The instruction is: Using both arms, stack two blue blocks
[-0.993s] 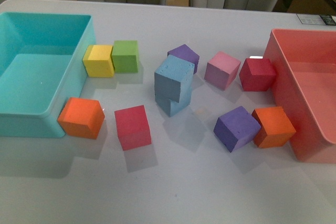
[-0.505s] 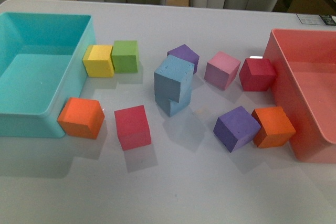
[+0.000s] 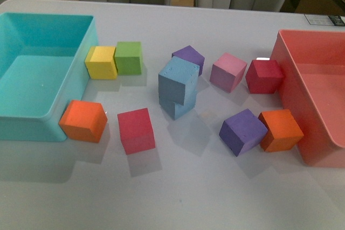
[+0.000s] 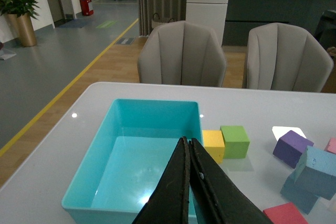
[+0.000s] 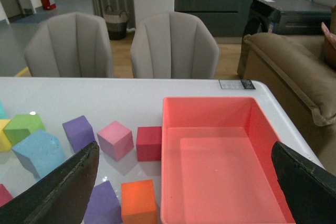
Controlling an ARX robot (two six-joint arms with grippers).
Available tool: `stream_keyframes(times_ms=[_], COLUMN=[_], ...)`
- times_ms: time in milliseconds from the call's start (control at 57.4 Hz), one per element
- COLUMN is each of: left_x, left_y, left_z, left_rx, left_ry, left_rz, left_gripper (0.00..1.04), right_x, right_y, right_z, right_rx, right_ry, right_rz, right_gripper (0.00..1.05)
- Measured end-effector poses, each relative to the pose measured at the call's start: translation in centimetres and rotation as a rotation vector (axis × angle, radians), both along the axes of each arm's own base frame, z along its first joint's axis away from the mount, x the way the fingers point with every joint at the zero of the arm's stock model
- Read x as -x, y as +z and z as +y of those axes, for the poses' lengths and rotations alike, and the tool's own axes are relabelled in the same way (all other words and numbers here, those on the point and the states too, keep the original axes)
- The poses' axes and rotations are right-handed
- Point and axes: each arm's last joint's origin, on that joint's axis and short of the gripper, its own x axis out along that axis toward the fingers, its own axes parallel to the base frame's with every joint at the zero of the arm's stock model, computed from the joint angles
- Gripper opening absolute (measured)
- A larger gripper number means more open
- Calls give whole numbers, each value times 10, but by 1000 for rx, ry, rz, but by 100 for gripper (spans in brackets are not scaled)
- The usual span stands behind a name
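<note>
Two sky-blue blocks stand stacked at the table's middle: the upper blue block (image 3: 178, 80) sits twisted on the lower blue block (image 3: 178, 107). They also show in the left wrist view (image 4: 316, 164) and one in the right wrist view (image 5: 38, 152). Neither arm is in the front view. My left gripper (image 4: 186, 145) is shut and empty, held up short of the turquoise bin (image 4: 123, 148). My right gripper (image 5: 186, 182) is open and empty, held up short of the red bin (image 5: 220, 166).
Around the stack lie a yellow cube (image 3: 101, 62), a green cube (image 3: 129, 57), an orange cube (image 3: 83, 120), a red cube (image 3: 136, 130), purple cubes (image 3: 188, 57) (image 3: 242, 131), a pink cube (image 3: 228, 71), a dark red cube (image 3: 264, 76) and another orange cube (image 3: 280, 130). The turquoise bin (image 3: 16, 112) is left, the red bin (image 3: 294, 87) right.
</note>
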Motion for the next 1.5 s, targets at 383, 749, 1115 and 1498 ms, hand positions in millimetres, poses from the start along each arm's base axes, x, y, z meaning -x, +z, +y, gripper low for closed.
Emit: stream_keyframes(times_ms=[383, 749, 1115, 1498], left_x=[14, 14, 14, 14], left_y=[-3, -3, -3, -3], left_z=[0, 0, 0, 0], left_rx=[0, 0, 0, 0], left_ry=[0, 0, 0, 0], left_rz=[6, 6, 6, 6], left_gripper=[2, 2, 68, 96], right_x=[0, 0, 0, 0], right_y=[0, 0, 0, 0], right_z=[0, 0, 0, 0], right_rx=[0, 0, 0, 0], right_ry=[0, 0, 0, 0], right_rz=[0, 0, 0, 0], right_gripper=[96, 96, 96, 96])
